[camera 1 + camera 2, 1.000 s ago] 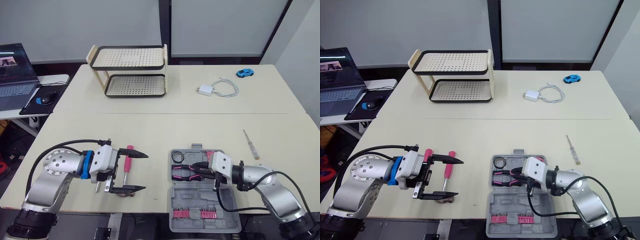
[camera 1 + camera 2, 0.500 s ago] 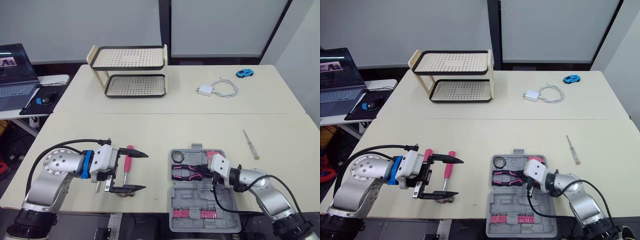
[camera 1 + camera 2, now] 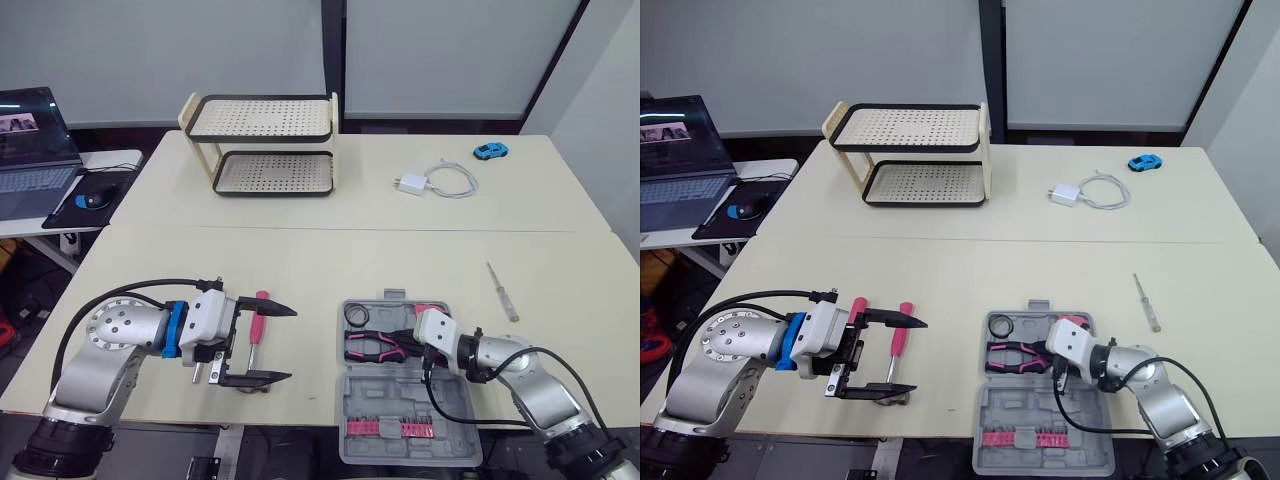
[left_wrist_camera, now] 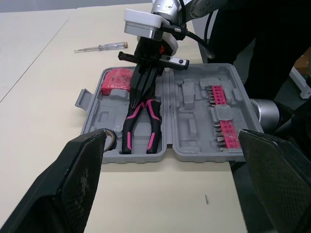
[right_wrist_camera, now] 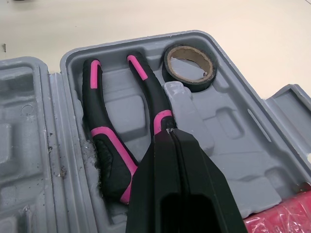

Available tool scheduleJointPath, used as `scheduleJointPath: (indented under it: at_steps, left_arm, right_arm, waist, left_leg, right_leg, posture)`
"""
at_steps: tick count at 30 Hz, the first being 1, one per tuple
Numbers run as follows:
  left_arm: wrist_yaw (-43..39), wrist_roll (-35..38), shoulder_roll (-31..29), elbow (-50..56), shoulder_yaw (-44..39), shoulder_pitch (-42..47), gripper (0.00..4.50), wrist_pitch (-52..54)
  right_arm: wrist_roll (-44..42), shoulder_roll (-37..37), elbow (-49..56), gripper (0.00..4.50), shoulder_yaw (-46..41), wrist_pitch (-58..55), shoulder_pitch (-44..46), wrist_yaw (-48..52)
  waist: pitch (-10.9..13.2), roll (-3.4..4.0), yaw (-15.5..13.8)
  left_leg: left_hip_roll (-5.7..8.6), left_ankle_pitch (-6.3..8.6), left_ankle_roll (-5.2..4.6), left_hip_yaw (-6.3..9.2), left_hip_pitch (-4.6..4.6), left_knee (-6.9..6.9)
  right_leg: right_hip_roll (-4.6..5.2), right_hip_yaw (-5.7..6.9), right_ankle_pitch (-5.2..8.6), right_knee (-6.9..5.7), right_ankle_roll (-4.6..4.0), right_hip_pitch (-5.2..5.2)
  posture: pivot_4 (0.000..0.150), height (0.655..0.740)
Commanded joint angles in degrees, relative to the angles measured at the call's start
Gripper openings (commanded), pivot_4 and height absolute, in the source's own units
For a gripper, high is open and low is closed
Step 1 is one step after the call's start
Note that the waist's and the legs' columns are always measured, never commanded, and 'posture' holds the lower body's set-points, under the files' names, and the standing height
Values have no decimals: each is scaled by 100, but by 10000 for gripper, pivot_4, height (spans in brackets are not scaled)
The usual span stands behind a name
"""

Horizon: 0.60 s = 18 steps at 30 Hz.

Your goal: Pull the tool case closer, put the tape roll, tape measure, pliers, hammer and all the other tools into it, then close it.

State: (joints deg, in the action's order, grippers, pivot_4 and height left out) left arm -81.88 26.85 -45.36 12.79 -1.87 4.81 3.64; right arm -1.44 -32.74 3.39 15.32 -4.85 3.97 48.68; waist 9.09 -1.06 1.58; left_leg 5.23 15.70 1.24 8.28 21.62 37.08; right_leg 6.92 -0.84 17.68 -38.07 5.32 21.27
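Left pincer (image 3: 292, 344): head view, it is gaping wide over the table's (image 3: 300, 250) near left, with the pink-handled hammer (image 3: 257, 322) lying across the gap between its fingers.
Right pincer (image 3: 393, 343): its fingers are pressing together, tips reaching down into the open tool case (image 3: 392, 388) onto the pliers (image 3: 365, 355).
Tool case: it is sitting open at the near edge, tape roll (image 3: 353, 315) and red tape measure (image 3: 433, 310) resting in its far half.
Screwdriver (image 3: 501, 289): lying on the table, right of the case.
Left wrist view: two black fingers (image 4: 80, 179) are standing far apart, framing the case.
Right wrist view: closed fingers (image 5: 158, 204) are covering the pliers' head, and the tape roll is sitting just beside the handle ends.
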Motion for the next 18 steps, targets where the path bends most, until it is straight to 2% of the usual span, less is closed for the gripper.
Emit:
scheduleJointPath:
  at_steps: [1,6,8,10,13,18]
  left_arm:
    - [23,46,-110,-6,-77,34,45000,12]
    - [149,98,-197,-348,-354,99,45000,80]
    - [165,182,-299,-530,-520,105,45000,212]
    - [154,295,-458,-724,-724,79,45000,454]
    - [163,303,-701,-1136,-1097,-9,45000,531]
    - [219,-18,-1172,-2395,-1933,-199,45000,-4]
  right_arm:
    - [-112,-189,109,395,-171,-163,-116,123]
    - [-930,-547,1157,395,-814,-377,-81,511]
    - [-1396,-834,1533,3949,-1168,-636,-170,781]
    - [-1859,-1209,1764,9696,-1630,-799,-368,1143]
    - [-2499,-1743,1839,20590,-2480,-898,-744,1704]
    - [-2722,-2468,974,38051,-3921,-864,-1162,2322]
  waist:
    - [0,1,-15]
    - [5,6,-4]
    - [6,8,6]
    - [6,8,9]
    - [8,7,5]
    - [10,9,17]
  left_leg:
    - [1,0,0,2,0,0]
    - [3,0,-1,1,12,2]
    - [2,0,0,5,16,0]
    - [0,1,-1,8,17,-2]
    - [1,2,-2,10,19,-3]
    - [-2,2,-3,2,15,-3]
  right_leg:
    - [0,0,0,0,0,0]
    - [1,-2,0,-2,0,-6]
    - [0,-1,0,-5,0,0]
    - [-3,1,0,-1,0,-1]
    - [-2,6,0,6,0,-5]
    - [-1,4,0,5,0,-8]
  posture:
    - [1500,7400]
    - [1500,7400]
    - [1500,7400]
    - [1500,7400]
    - [1500,7400]
    - [1500,7400]
